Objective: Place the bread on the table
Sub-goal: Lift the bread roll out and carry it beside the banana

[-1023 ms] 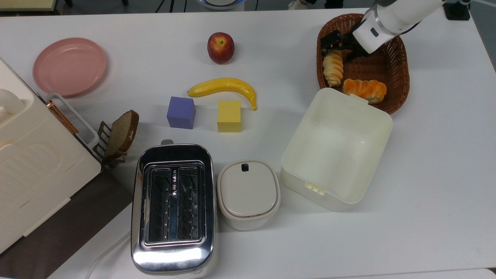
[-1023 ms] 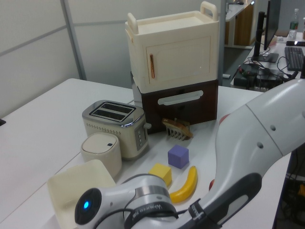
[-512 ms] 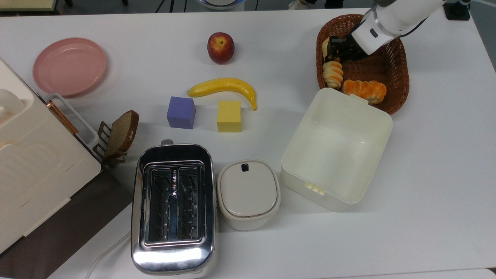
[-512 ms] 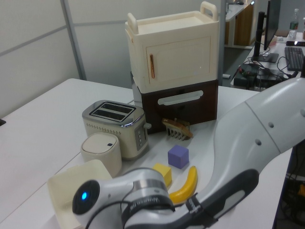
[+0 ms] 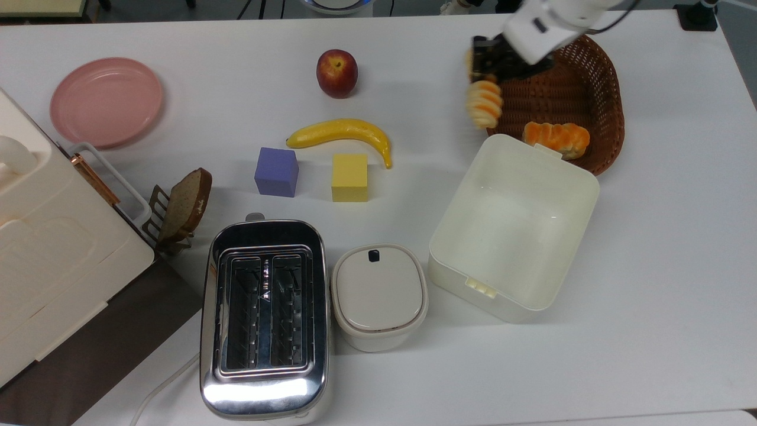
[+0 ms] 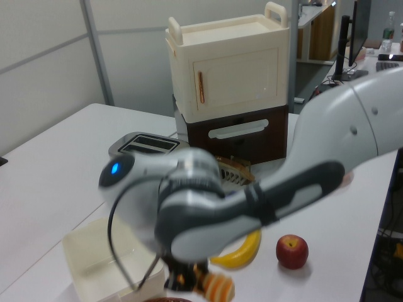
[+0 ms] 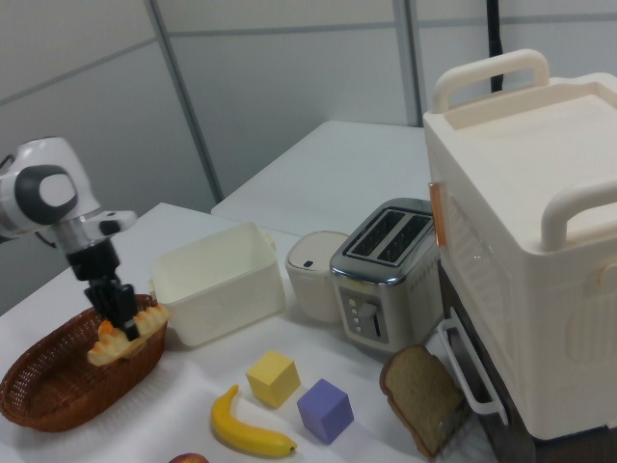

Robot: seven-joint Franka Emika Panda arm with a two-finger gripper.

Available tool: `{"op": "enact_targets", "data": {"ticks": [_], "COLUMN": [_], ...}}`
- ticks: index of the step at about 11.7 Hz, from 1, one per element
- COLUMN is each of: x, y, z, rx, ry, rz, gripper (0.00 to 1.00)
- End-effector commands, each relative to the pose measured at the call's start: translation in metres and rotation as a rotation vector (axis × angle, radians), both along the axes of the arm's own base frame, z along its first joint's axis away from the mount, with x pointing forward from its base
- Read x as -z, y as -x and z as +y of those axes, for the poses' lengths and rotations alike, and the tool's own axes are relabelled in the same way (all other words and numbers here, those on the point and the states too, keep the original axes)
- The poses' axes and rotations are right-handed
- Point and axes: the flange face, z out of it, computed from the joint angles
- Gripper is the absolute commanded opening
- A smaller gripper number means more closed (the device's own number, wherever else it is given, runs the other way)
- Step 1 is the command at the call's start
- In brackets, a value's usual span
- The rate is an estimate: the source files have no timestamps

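Walls: grey panels (image 7: 289, 87) with thin metal strips, at 12 o'clock in the right view.
Furniture: second white desk (image 7: 328, 159) at 12 o'clock; another desk (image 6: 371, 63) with a keyboard (image 6: 391, 68) at 2 o'clock in the left view.
Light: even, soft indoor light.

No readable text, label, brand or number — nothing legible on any object.

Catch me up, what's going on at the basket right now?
The arm's hand is shut on the bread and holds it in the air at the wicker basket's left rim in the top view. The bread hangs down from the hand, not yet on the table. An orange roll lies in the basket.
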Motion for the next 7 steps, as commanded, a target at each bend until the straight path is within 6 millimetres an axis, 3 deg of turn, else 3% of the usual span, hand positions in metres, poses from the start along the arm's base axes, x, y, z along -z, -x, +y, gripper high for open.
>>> {"op": "enact_targets", "data": {"ticks": [1, 4, 5, 6, 7], "x": [-0.017, -0.005, -0.002, 0.003, 0.003], "y": [-0.027, -0.042, -0.043, -0.042, -0.042], "z": [-0.086, -0.129, -0.133, -0.136, -0.137], "rx": [-0.026, 0.02, 0.027, 0.038, 0.041], "ry": [-0.024, -0.02, -0.018, -0.013, -0.011], "rz": [0.086, 0.097, 0.098, 0.108, 0.108], "gripper": [0.36, 0.47, 0.62, 0.98, 1.0]}}
